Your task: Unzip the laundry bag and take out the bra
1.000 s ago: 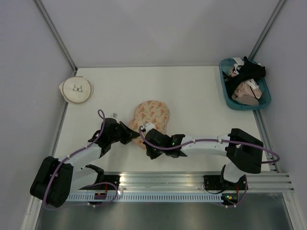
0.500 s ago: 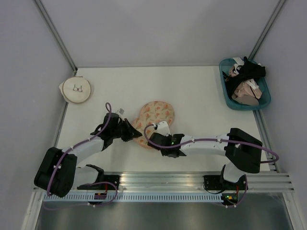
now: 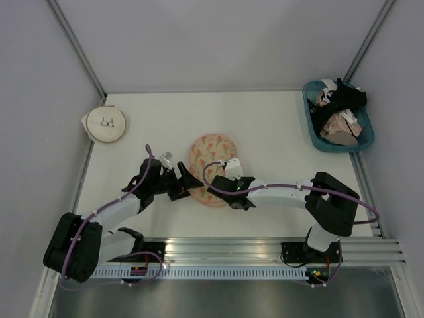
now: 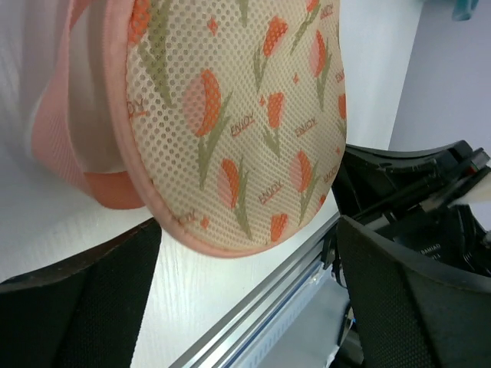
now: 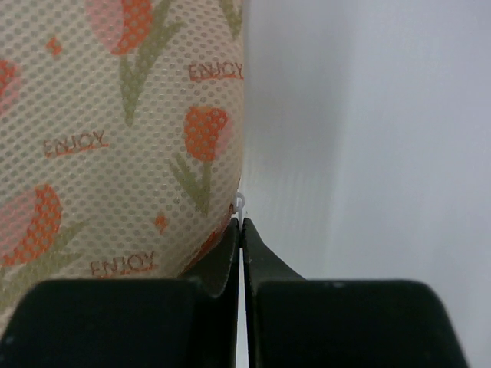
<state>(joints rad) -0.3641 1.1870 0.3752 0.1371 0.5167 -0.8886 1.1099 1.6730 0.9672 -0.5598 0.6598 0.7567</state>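
Observation:
The laundry bag (image 3: 211, 154), a flat peach oval printed with orange tulips, lies mid-table between both arms. My left gripper (image 3: 191, 183) stands open at the bag's near-left edge, and its black fingers (image 4: 84, 307) flank the bag's pink rim (image 4: 192, 241) without touching it. My right gripper (image 3: 225, 177) is at the bag's near-right edge. Its jaws (image 5: 242, 226) are shut on the small white zipper pull (image 5: 241, 205) at the rim of the laundry bag (image 5: 107, 115). The bra is hidden. Two pink rims stand apart at the left of the left wrist view.
A round cream pouch (image 3: 106, 124) with a bra drawing lies at the far left. A blue basket (image 3: 344, 147) of black and beige garments stands at the far right. The aluminium rail (image 3: 265, 248) runs along the near edge, close behind both grippers.
My left gripper has opened and let go of the bag's edge. My right gripper has travelled up and to the right along the rim, still holding the zipper pull. The bag has turned slightly.

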